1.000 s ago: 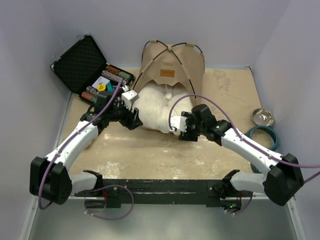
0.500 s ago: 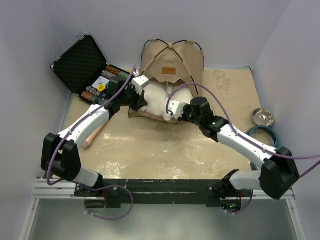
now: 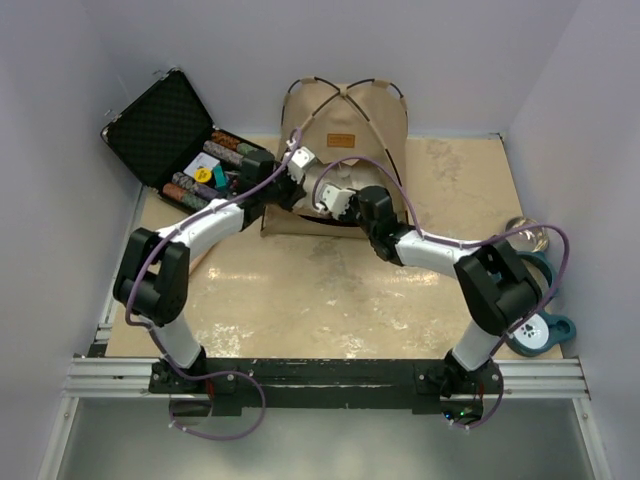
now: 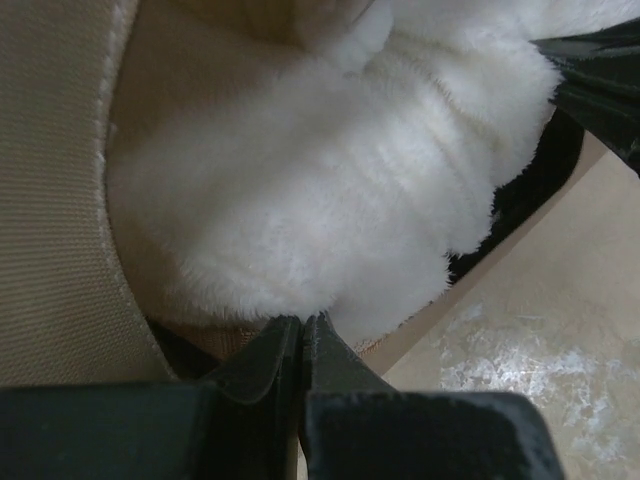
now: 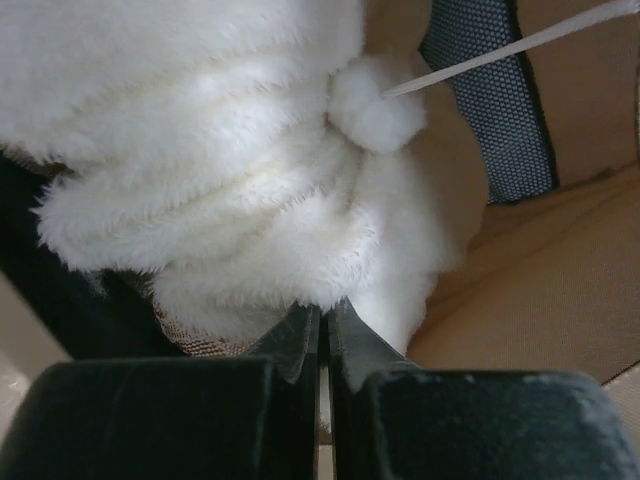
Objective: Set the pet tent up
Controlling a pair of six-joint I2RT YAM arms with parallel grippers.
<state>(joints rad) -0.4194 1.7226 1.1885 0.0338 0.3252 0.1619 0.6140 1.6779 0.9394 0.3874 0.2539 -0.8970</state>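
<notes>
Tucking the cushion into the pet tent, apparently. Left claw and right claw are closed against it. Next, retreat cleanly.

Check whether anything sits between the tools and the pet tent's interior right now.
Yes: the white fluffy cushion fills the pet tent doorway. The left tool and right tool, both shut, have their tips at its near edge, so the cushion lies between them and the tent's inside. Nothing else visible blocks.
</notes>
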